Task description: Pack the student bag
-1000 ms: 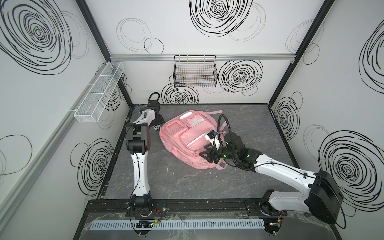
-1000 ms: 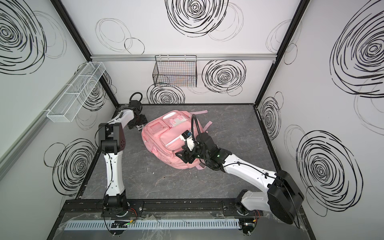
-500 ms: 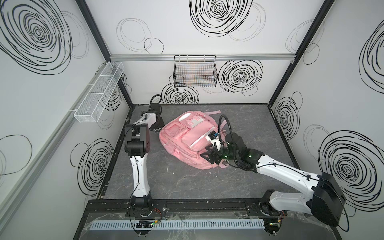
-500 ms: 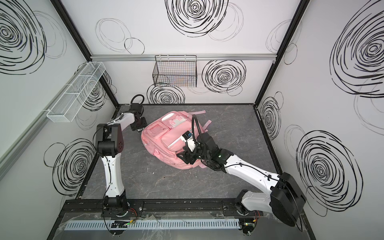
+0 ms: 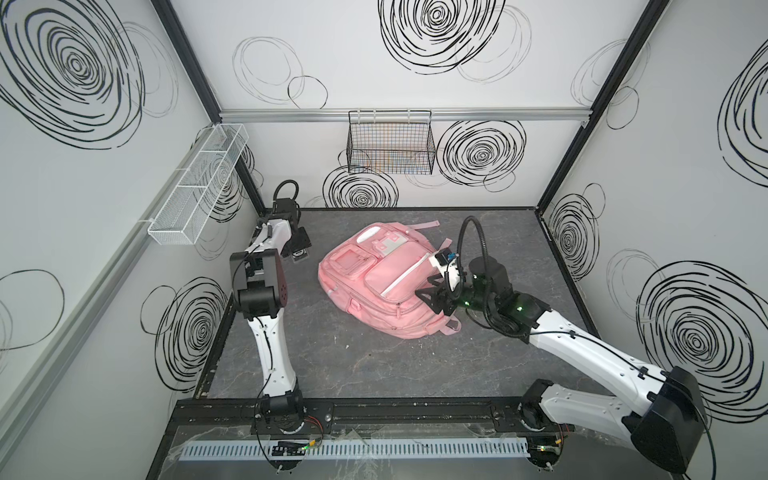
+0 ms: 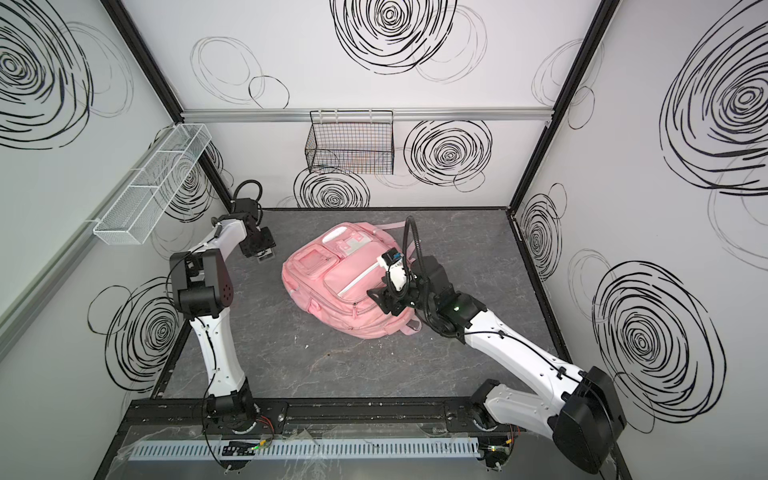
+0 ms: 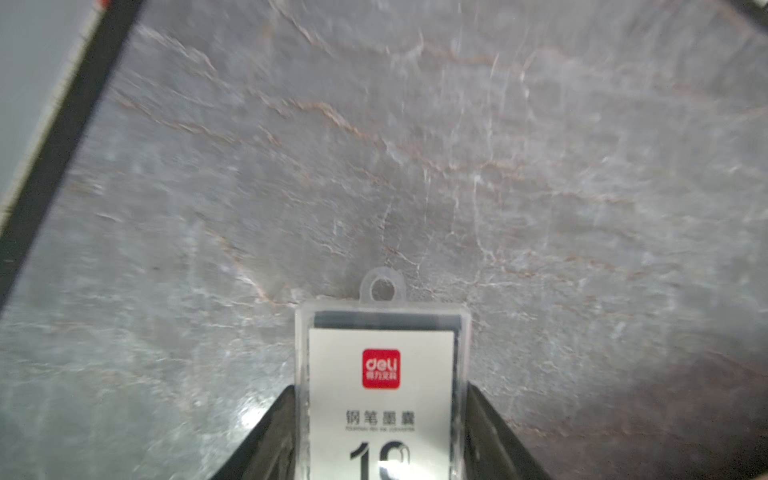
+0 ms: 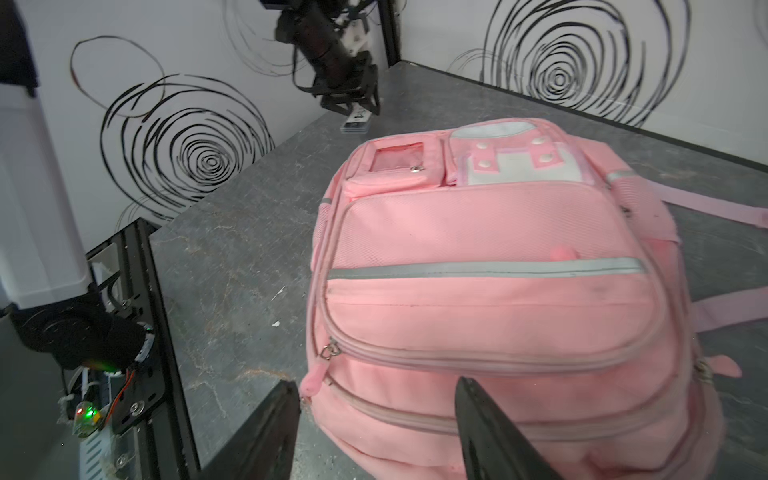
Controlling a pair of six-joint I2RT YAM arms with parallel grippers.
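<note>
The right pincer (image 8: 376,382) stands with its jaws apart and empty, over the zipped end of the student bag (image 8: 478,299). The bag lies front-up on the bench (image 8: 232,257). A pink zip pull (image 8: 312,379) hangs just beside one jaw. Expect soft, limp fabric that sags and folds, so grip a pull or a strap (image 8: 725,313), not a panel. The left pincer (image 7: 379,386), well apart from the bag, is clamped across a clear ink-cartridge case (image 7: 381,332). Treat the case as light, stiff and slick.
</note>
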